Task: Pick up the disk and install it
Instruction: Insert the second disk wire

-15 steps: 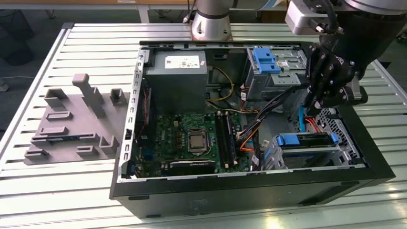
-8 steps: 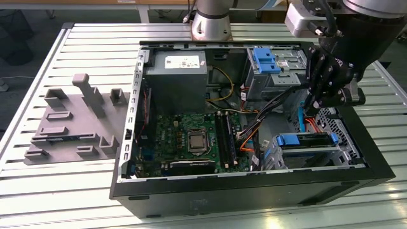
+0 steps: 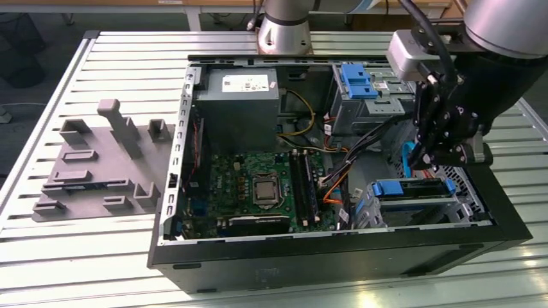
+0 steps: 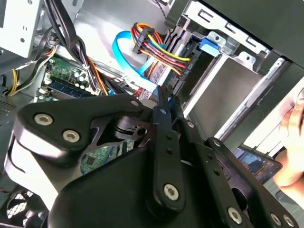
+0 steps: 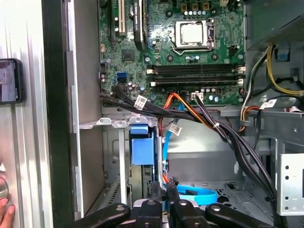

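Observation:
The disk (image 3: 411,188) sits in the metal drive cage (image 3: 402,212) at the near corner of the open computer case, on the exterior view's right. Its blue carrier frame shows, and the cage hides most of its grey body. The blue carrier end (image 5: 141,145) also faces me in the first wrist view, and a small part of it (image 4: 211,43) shows in the second wrist view. My gripper (image 3: 425,162) hangs just above and behind the cage, near a blue data cable (image 5: 190,195). The fingertips (image 5: 167,186) are shut together on nothing.
A grey moulded fixture block (image 3: 99,160) lies on the slatted table at the exterior view's left. Another blue bracket (image 3: 355,80) sits in the far bay. Cable bundles (image 5: 213,126) cross above the motherboard (image 3: 256,186). A person's hand (image 4: 290,137) and a phone (image 4: 256,162) are beside the case.

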Available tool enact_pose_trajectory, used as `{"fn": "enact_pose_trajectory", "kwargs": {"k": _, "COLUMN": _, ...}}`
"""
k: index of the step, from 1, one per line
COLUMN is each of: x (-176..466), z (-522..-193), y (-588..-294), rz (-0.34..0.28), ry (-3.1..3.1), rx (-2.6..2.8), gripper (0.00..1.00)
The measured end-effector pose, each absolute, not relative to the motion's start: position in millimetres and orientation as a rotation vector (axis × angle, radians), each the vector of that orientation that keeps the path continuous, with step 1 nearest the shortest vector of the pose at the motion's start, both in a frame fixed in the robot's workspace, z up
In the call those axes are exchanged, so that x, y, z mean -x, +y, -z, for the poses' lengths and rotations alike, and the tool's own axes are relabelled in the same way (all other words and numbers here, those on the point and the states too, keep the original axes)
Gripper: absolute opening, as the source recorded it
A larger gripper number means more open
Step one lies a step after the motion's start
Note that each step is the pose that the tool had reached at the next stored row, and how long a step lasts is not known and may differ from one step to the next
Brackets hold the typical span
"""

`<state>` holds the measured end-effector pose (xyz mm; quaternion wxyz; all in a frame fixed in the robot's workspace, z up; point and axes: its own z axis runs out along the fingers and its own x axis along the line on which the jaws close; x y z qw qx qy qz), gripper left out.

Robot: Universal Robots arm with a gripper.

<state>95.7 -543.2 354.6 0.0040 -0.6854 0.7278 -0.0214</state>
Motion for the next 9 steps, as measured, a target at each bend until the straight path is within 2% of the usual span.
{"fn": "enact_pose_trajectory", "kwargs": {"k": 9, "x": -94.8, "z": -344.9, "y": -551.9, "rz": 0.083, "ry": 2.271, "rx": 2.140, "gripper": 0.16}}
